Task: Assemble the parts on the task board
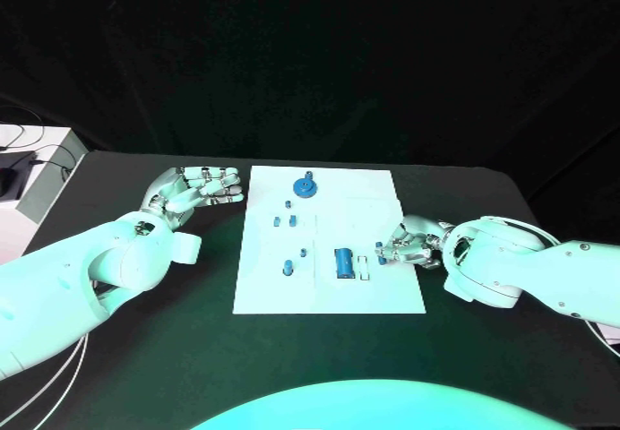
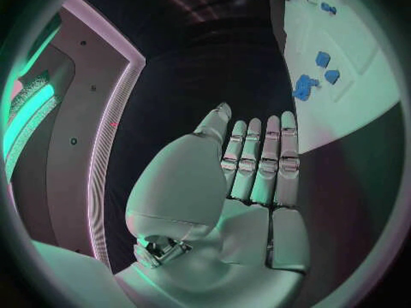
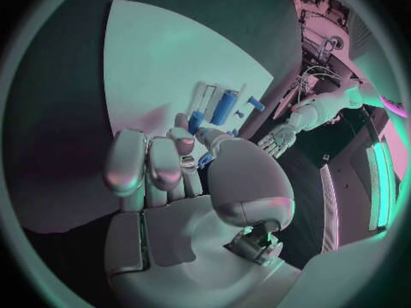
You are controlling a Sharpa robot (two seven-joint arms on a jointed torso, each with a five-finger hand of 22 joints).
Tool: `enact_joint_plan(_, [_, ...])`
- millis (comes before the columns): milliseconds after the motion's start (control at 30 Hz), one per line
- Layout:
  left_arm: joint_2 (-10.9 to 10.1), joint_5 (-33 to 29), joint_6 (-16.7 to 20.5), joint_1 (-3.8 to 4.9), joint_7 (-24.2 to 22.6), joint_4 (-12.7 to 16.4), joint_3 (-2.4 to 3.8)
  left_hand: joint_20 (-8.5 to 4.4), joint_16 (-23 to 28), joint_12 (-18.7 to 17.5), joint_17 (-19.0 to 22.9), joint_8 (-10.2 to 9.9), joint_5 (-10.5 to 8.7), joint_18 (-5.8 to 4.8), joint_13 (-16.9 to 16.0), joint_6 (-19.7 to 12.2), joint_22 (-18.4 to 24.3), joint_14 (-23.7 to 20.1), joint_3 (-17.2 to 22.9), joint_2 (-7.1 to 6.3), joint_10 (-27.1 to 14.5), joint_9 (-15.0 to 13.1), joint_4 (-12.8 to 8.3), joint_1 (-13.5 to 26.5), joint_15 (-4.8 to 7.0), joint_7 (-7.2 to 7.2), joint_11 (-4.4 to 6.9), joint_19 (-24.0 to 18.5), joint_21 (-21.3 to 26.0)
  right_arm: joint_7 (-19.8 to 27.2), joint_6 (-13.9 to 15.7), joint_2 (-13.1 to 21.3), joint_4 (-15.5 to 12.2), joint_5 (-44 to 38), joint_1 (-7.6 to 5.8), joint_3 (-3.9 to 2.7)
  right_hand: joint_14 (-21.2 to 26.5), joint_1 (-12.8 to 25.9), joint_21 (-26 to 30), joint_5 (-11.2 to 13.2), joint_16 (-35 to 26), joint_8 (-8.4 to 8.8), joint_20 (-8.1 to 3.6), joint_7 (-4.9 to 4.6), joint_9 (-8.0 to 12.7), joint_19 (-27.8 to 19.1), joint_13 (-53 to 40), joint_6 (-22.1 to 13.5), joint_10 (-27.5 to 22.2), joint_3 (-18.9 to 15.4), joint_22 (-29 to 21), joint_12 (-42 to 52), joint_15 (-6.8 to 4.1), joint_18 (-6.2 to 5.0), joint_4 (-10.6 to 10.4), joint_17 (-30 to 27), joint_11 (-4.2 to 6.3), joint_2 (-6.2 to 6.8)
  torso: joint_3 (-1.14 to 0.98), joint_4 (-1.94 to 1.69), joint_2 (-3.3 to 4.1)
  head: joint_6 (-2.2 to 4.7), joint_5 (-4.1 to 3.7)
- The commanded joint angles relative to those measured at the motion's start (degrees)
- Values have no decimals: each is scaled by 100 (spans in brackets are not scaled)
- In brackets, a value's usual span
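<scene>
Black table under the board (image 1: 348, 193); my left hand (image 1: 196, 189) hovers open, empty; my right hand (image 1: 411, 246) curls near the cylinder (image 1: 344, 262), grip unclear; a hasty reach could knock it.

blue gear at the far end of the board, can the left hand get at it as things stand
Probably yes. The left hand is held open above the table at the task board's left edge, level with the blue gear, holding nothing. Only bare white board lies between them, and the right hand is down by the nearer parts.
</scene>
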State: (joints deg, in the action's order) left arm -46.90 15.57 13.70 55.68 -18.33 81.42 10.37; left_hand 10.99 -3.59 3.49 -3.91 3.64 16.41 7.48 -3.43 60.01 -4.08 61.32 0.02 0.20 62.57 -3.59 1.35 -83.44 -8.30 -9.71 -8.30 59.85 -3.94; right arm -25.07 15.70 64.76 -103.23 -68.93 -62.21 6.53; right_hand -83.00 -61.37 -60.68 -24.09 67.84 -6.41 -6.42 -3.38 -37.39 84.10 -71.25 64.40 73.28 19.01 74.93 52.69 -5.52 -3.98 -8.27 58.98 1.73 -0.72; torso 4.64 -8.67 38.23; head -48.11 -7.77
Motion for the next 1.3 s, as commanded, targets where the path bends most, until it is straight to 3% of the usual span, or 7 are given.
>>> enact_joint_plan(33, [10, -23, -90, -3, -20, 10, 5, 33, 11, -9, 1, -13, 17, 115, 7, -31, 9, -49, -5, -25, -32, 5, 27, -26, 6, 4, -24, -6, -6, 114, 136, 18, -77, 122, -24, -2, -14, -46, -29, -20, -19, -33, 30, 1, -6, 363, 1, 27, 23, 1565, 812, 38, 13, -75, 1591, 5, 19, 48, 2, -3, 1, -12, -8])
enact_joint_plan(367, [10, -23, -91, -3, -16, 13, 5, 33, 11, -9, 1, -13, 17, 115, 7, -31, 9, -49, -5, -25, -32, 5, 27, -26, 6, 4, -24, -6, -6, 86, -104, -63, -147, 220, -39, 3, -15, -55, -40, -11, -17, -41, 31, 2, -4, 361, 1, 23, 23, 1546, 815, 42, 14, -71, 1580, 10, 18, 44, 8, -2, -1, -35, 1])
enact_joint_plan(600, [5, -23, -98, -3, -13, 18, 5, 36, 12, -9, 2, -13, 12, 116, 6, -32, 9, -54, 3, -35, -33, 5, 50, -18, 4, 4, -26, -7, -6, 69, -222, -171, -107, 283, 33, 16, -14, -65, -44, -6, -20, -45, 30, 2, -1, 360, 2, 18, 18, 1531, 816, 42, 14, -70, 1577, 8, 17, 35, 9, -8, 0, -47, 5])
enact_joint_plan(1300, [-9, -24, -104, -3, -12, 23, 5, 36, 12, -9, 2, -13, 12, 116, 6, -32, 9, -54, 3, -35, -33, 5, 50, -18, 4, 4, -26, -7, -6, -19, -213, -471, 149, 32, 229, 22, -12, -73, -26, -7, -26, -52, 30, 2, 0, 357, 0, 17, 17, 1512, 811, 50, 14, -72, 1579, 4, 17, 26, 1, -1, 1, -53, 8])
